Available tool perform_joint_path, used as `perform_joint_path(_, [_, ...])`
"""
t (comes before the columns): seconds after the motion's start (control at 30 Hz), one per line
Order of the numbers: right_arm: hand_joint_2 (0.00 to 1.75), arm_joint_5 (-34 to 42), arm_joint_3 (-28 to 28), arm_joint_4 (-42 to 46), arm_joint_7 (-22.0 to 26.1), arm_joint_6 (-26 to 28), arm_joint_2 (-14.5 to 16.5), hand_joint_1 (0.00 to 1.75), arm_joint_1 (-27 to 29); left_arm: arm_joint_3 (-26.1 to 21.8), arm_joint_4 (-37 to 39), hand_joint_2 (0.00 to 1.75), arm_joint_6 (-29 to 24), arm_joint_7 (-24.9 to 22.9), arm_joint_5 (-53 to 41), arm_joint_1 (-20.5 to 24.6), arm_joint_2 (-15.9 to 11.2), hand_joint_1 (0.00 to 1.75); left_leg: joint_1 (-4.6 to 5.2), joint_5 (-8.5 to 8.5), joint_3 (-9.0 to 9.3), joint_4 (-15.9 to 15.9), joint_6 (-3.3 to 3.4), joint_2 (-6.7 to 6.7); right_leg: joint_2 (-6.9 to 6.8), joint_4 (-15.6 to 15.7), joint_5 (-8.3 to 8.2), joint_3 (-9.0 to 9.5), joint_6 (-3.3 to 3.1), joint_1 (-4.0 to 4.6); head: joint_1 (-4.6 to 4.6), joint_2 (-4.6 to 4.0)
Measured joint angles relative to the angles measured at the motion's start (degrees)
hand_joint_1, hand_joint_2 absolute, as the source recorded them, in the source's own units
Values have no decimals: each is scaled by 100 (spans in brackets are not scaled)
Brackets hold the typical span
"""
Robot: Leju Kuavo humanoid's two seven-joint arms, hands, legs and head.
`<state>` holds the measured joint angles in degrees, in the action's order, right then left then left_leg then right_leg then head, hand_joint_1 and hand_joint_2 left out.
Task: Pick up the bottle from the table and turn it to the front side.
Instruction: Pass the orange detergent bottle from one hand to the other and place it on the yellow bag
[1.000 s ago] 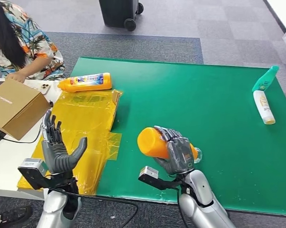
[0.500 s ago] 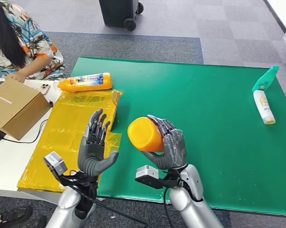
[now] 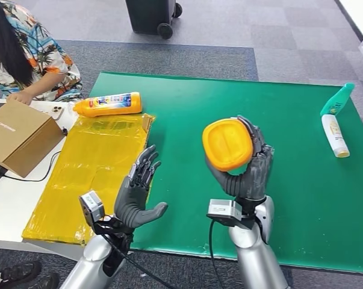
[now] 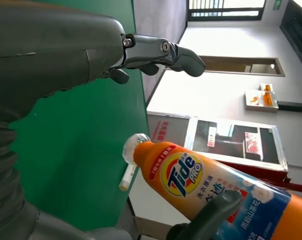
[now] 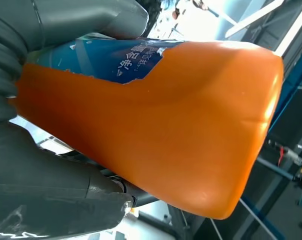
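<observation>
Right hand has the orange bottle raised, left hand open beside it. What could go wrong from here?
The right hand holds the orange bottle alone above the green mat, so it could slip while being turned. The open left hand may bump it when closing in. A drop might knock the cap.

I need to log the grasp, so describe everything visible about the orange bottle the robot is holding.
The orange bottle looks like glossy plastic, with a flat, rounded base turned toward the head camera. The left wrist view shows its clear cap and a blue and orange Tide label. The right robot hand grips its body and holds it in the air above the green mat, touching nothing else.
</observation>
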<state>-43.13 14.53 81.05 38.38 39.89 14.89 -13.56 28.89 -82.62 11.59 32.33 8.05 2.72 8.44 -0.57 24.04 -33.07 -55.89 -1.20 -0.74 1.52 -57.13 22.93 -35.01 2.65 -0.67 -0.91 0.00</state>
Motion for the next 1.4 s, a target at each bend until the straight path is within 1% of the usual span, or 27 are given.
perform_joint_path(0.13, [175, 77, -70, 75, -79, 0, 0, 175, -2, -4, 17, 175, -154, 0, -47, -2, -41, 0, 0, 0, -1, 0, 0, 0, 0, 0, 0, 0, 0, 0, 0, -1])
perform_joint_path(0.2, [175, 163, -20, 83, -359, -1, -21, 175, -7, -17, 17, 175, -340, 0, -131, -10, -55, 0, -1, 0, -1, 0, 0, 0, 0, 0, 0, -1, 0, 1, 0, -1])
perform_joint_path(0.33, [175, 489, 419, 67, -1110, -74, -232, 175, -37, -64, 17, 175, -676, 0, -304, -46, -77, 0, -1, 0, -1, 0, 0, 0, 0, -1, 0, -1, 0, 1, 0, -1])
perform_joint_path(0.47, [175, 931, 919, 43, -1372, -353, -488, 175, -38, -141, 17, 175, -802, -1, -391, -104, -96, 0, 0, 0, -2, 0, 0, 0, 0, -1, 1, -2, 0, 1, 1, -2])
perform_joint_path(0.63, [175, 1654, 1319, 95, -1422, -891, -714, 175, -9, -256, 17, 175, -880, -2, -427, -171, -103, 0, 0, 1, -3, 0, 0, 0, 0, 0, 1, -4, 0, 1, 0, -1])
perform_joint_path(0.83, [175, 2403, 1508, 309, -1345, -1497, -825, 175, 72, -348, 20, 175, -908, -13, -438, -203, -105, 0, 0, 0, -3, 0, 0, 0, 0, -1, 1, -4, 0, 1, 0, -2])
perform_joint_path(1.0, [175, 2701, 1603, 489, -1305, -1840, -867, 175, 90, -403, 75, 175, -920, -64, -423, -204, -105, 0, 0, 0, -3, 0, 0, 0, 0, -1, 0, -5, 0, 1, 1, -2])
perform_joint_path(1.23, [175, 3152, 1762, 613, -1285, -2551, -914, 175, 98, -557, 276, 175, -928, -86, -378, -187, -99, 0, 0, 0, -3, 0, 0, 0, 0, -1, 1, -5, 0, 1, 0, -1])
perform_joint_path(1.4, [175, 3208, 1849, 620, -1270, -2719, -923, 175, 93, -629, 447, 175, -910, -115, -414, -159, -92, 0, 0, 0, -3, 0, 0, 0, 0, -1, 1, -5, 0, 1, 0, -1])
